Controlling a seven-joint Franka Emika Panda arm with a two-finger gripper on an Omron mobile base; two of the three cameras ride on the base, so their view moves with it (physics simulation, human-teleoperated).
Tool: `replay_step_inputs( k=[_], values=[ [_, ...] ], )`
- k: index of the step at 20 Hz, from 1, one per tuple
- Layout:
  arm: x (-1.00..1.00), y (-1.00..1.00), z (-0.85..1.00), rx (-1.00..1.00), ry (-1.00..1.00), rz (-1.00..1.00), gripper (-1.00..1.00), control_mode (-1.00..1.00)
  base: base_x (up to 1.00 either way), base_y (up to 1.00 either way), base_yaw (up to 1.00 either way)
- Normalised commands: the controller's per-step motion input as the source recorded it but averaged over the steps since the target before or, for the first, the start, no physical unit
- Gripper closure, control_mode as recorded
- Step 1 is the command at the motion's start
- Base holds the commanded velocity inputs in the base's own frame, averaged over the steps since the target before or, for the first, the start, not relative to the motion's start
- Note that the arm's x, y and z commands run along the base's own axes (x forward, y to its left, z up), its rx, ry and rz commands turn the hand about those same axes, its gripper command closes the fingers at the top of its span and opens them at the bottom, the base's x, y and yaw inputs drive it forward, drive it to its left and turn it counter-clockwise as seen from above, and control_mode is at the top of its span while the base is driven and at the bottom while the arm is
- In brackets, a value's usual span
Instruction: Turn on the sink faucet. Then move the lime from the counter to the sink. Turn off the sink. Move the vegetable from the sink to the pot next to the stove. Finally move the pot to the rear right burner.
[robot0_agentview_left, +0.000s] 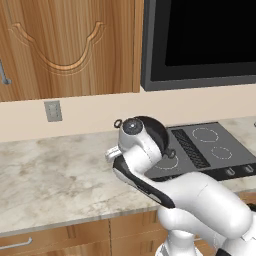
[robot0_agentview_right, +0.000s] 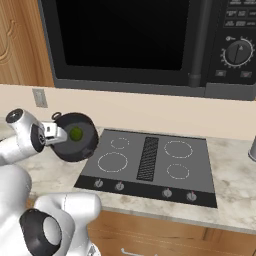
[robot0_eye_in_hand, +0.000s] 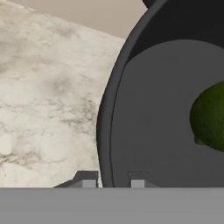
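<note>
The black pot (robot0_agentview_right: 80, 145) hangs tilted at the left edge of the stove (robot0_agentview_right: 165, 172), its inside turned toward the right base view. The lime (robot0_agentview_right: 76, 133) lies inside it and shows as a green curve (robot0_eye_in_hand: 210, 118) at the right of the hand view. My gripper (robot0_eye_in_hand: 113, 181) is shut on the pot (robot0_eye_in_hand: 144, 131), one fingertip on each side of its rim wall. From the right base view the gripper (robot0_agentview_right: 51, 131) meets the pot's left rim. In the left base view the pot (robot0_agentview_left: 156, 131) peeks out behind my arm, beside the stove (robot0_agentview_left: 210, 145). The sink and faucet are out of view.
The marbled counter (robot0_agentview_left: 50, 175) stretches left of the stove. A black microwave (robot0_agentview_right: 125, 40) hangs above the cooktop, with a wall outlet (robot0_agentview_left: 52, 111) on the backsplash. Knobs (robot0_agentview_right: 120, 186) line the stove's front edge. A grey object (robot0_agentview_right: 252, 148) stands at the far right.
</note>
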Motion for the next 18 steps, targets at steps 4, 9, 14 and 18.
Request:
replay_step_inputs(
  k=[4, 9, 14, 18],
  values=[
    [0.00, -0.88, 0.11, 0.07, 0.06, -0.03, 1.00, -1.00, 0.00, 0.00, 0.00],
    [0.00, -0.88, 0.19, 0.07, 0.10, -0.03, 1.00, -1.00, 0.00, 0.00, 0.00],
    [0.11, -0.81, 0.25, 0.02, 0.12, -0.05, 1.00, -1.00, 0.00, 0.00, 0.00],
    [0.42, -0.56, 0.06, -0.03, 0.09, -0.10, 1.00, -1.00, 0.00, 0.00, 0.00]
  ],
)
